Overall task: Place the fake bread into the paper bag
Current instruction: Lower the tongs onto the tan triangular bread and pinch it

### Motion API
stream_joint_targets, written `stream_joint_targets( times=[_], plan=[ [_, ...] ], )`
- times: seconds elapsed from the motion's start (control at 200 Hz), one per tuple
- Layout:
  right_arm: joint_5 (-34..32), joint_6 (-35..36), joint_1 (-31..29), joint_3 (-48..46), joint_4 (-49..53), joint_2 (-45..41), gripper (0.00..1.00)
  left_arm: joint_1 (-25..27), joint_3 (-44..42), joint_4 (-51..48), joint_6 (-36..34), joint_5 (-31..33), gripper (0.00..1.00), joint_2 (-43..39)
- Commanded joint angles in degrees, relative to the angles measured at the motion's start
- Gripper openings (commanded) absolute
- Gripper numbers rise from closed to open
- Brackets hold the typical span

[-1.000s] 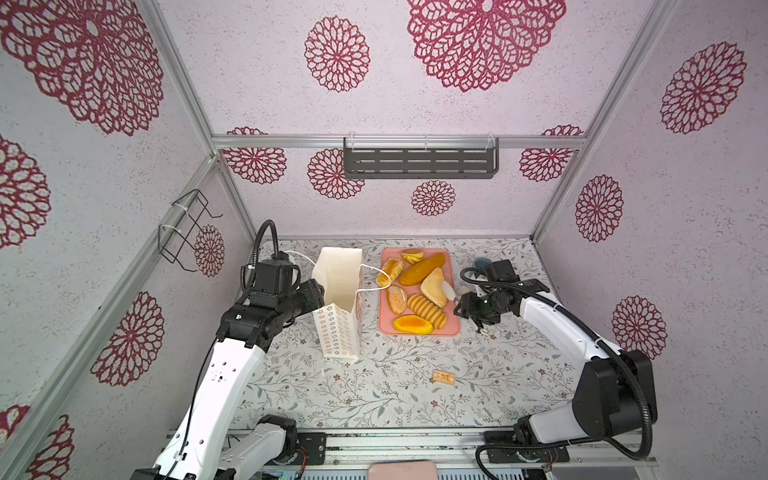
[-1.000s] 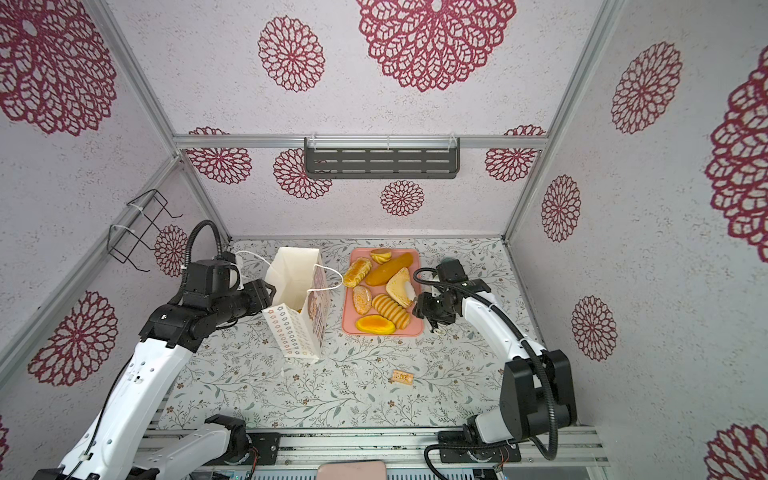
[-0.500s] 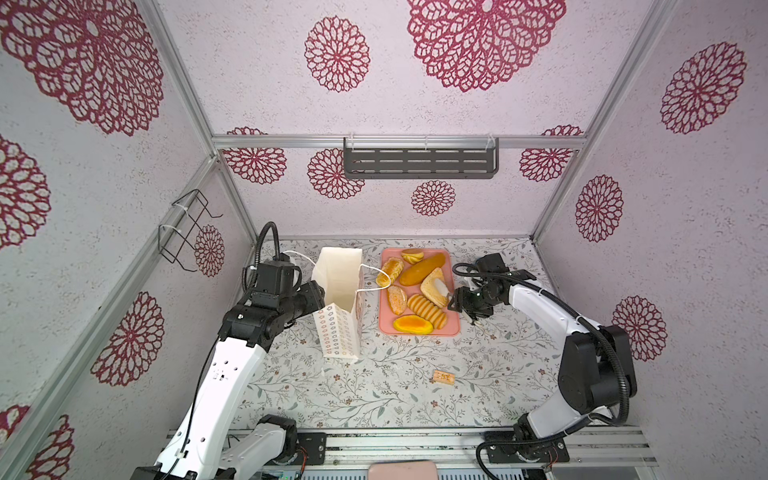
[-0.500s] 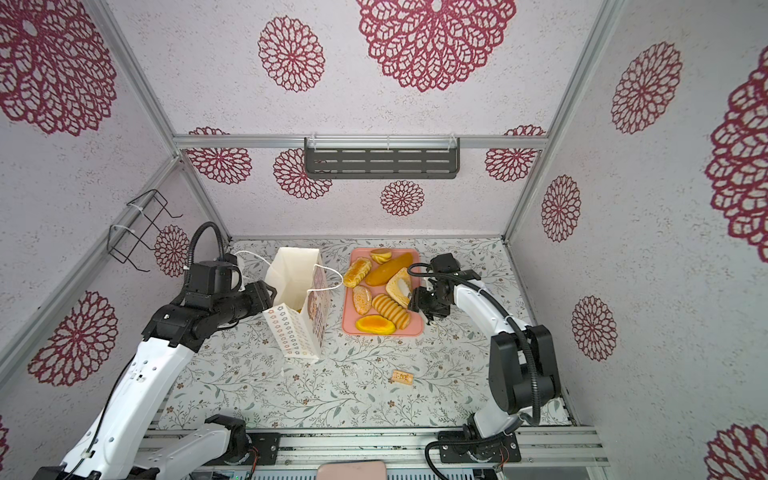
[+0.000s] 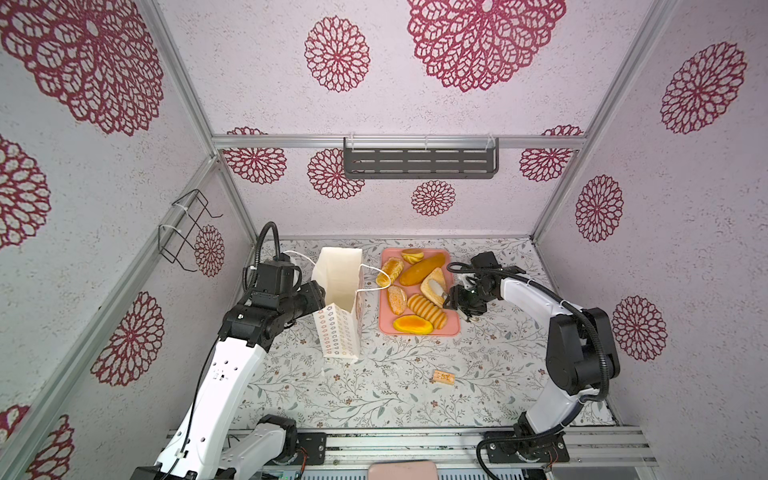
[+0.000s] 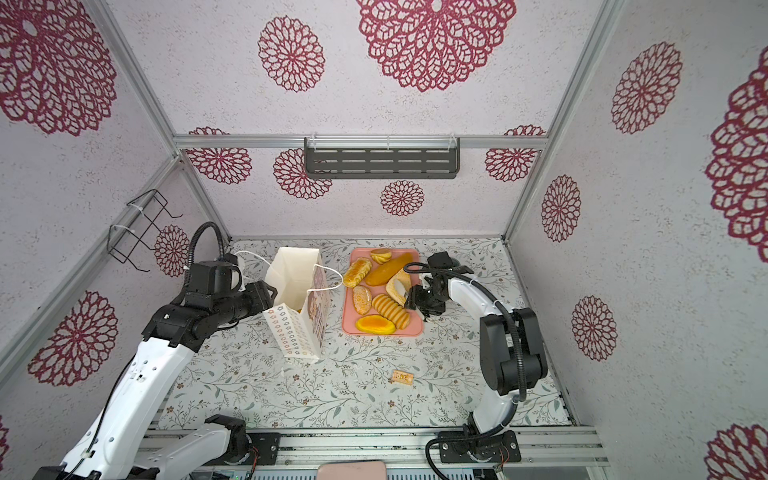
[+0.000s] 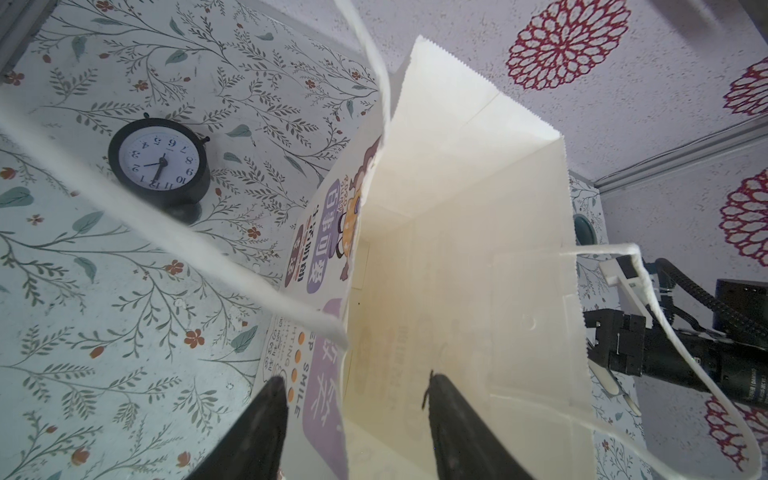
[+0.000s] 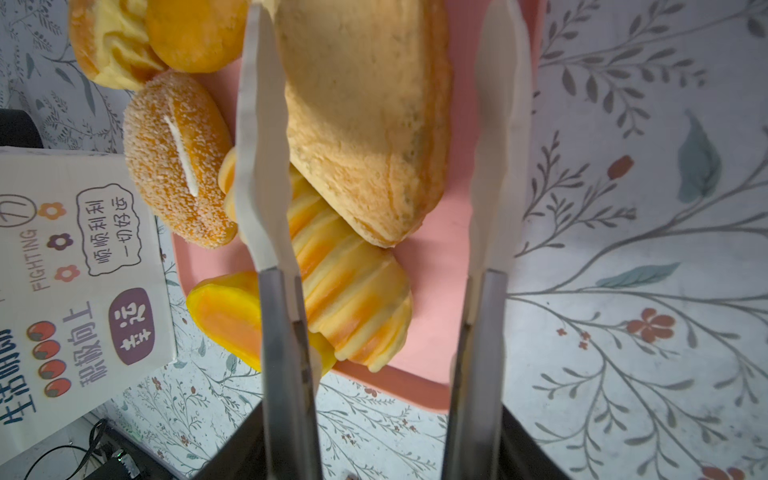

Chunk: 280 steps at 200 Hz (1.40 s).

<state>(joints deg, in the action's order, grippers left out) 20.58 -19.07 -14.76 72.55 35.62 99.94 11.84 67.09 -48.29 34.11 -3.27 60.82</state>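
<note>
1. The fake bread (image 5: 422,269) lay on a flat pink tray (image 5: 453,325) near the centre in both top views. It included a smooth long loaf, a braided piece, a sugar-crusted oval bun (image 8: 176,162), a ridged, striped roll (image 8: 353,299) and a glossy orange oval (image 8: 224,316).
2. The right claw (image 8: 376,25) stood open astride a grainy, tan triangular pastry (image 8: 365,124). One wavy-edged white finger (image 8: 259,145) touched its side; the other stood clear, with pink tray showing between. It gripped nothing.
3. The paper bag (image 5: 338,286) stood upright and open-mouthed just left of the tray. Its cream walls were creased, its narrow side carried small flower rings, and its white cord handles (image 7: 166,224) drooped loosely.
4. The left claw (image 7: 353,376) was also open. Its tapered black fingers (image 7: 266,415) straddled the bag's printed left wall, one inside and one outside. Whether they touched the paper could not be told.
5. A small tan block (image 5: 444,377) lay alone on the leaf-printed tabletop (image 5: 374,399), below the tray in both top views.
</note>
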Motion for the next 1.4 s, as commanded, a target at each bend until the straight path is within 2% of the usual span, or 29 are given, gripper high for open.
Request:
stream_joint_targets(
  times=[0.0,0.325,0.625,0.861,1.126,1.396],
  plan=[
    [2.8,0.8,0.4,0.8,-2.2,-0.3,0.61,-0.3,-0.7,2.1,-0.2,-0.4,0.58,-0.1],
    [3.7,-0.7,0.4,-1.1,-3.8,-3.0,0.48,-0.3,-0.7,2.0,0.0,-0.5,0.57,-0.4],
    [3.1,-1.9,0.4,-2.3,-3.4,-8.2,0.3,-0.3,-0.8,2.5,0.4,-0.5,0.52,-1.0],
    [3.3,-2.9,0.4,-3.1,-2.8,-12.4,0.23,-0.3,-1.2,2.9,0.7,-0.5,0.49,-1.3],
    [3.6,-4.3,0.4,-1.5,-0.9,-18.0,0.2,-0.4,-0.9,2.9,0.8,-0.6,0.35,-1.1],
    [6.2,-7.5,0.2,2.0,-0.7,-23.3,0.16,-0.3,-1.0,3.3,0.7,-0.7,0.14,-1.1]
  ],
)
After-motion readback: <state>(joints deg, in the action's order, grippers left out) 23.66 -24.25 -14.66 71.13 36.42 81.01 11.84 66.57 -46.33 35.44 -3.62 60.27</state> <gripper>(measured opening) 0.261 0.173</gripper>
